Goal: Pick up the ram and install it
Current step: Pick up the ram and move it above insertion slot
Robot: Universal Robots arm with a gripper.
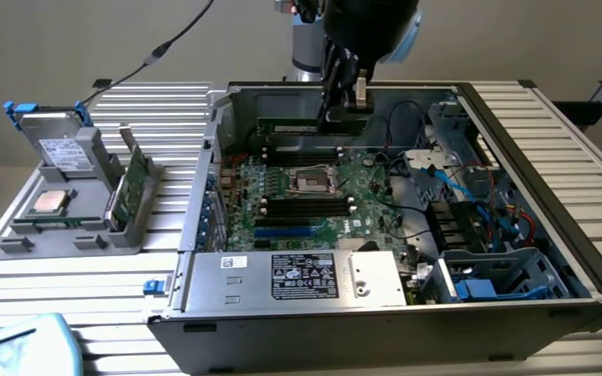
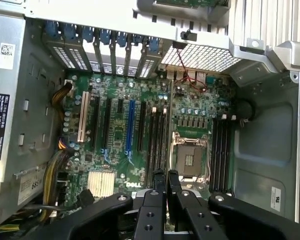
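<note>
My pincer [image 1: 338, 116] is pinching the ram [image 1: 285, 125], which stands on edge over the far slots of the motherboard [image 1: 312, 205] in the open case [image 1: 552, 196]. Cables [image 1: 489, 205] crowd the right. The lettering on the board [image 2: 133, 184] reads "DELL", I think. A processor [image 1: 50, 202] sits on the desk [image 1: 92, 290] at left.

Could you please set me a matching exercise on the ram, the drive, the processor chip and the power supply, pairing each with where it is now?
Things:
1. ram
2. drive
3. processor chip
4. power supply

Places:
A. lying flat on the grey holder
B. gripped by the tool above the motherboard
C. inside the case, at the side nearest the exterior camera
D. standing upright on the holder, blue tabs at its sides

Pairs: 1-B; 2-D; 3-A; 4-C
</note>
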